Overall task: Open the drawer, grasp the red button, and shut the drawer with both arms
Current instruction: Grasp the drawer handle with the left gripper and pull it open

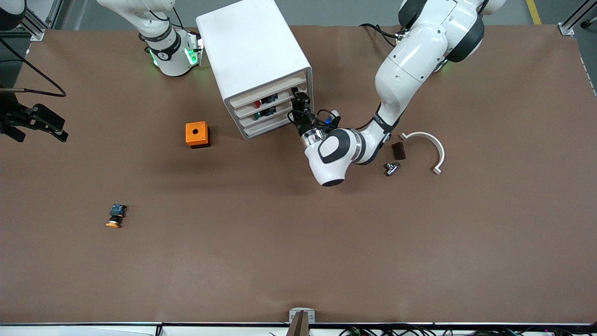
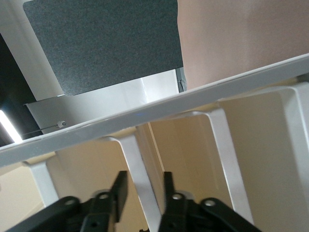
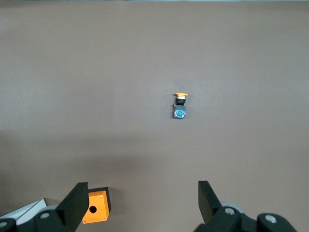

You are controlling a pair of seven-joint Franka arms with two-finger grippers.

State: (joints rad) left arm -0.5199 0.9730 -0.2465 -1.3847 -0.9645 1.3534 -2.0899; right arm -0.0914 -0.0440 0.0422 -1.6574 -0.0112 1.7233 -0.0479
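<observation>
The white cabinet (image 1: pixel 254 51) stands near the robots' bases, and all its cream drawer fronts look pushed in. The second-highest drawer (image 1: pixel 273 101) shows the red-capped button (image 1: pixel 257 103) through its front. My left gripper (image 1: pixel 299 100) is at the drawer fronts, at the end toward the left arm. In the left wrist view it (image 2: pixel 145 181) is narrowly open, and its fingers (image 2: pixel 120 188) straddle a white rib between the cream fronts with thin gaps on both sides. My right gripper (image 1: pixel 35 122) waits wide open and empty over the right arm's end of the table; it also shows in the right wrist view (image 3: pixel 142 193).
The third drawer shows a green-capped button (image 1: pixel 256 116). An orange box (image 1: pixel 197 134) sits beside the cabinet, and an orange-capped button (image 1: pixel 115 217) lies nearer the camera. A white curved piece (image 1: pixel 439 145), a dark block (image 1: pixel 398 150) and a metal part (image 1: pixel 392 168) lie by the left arm.
</observation>
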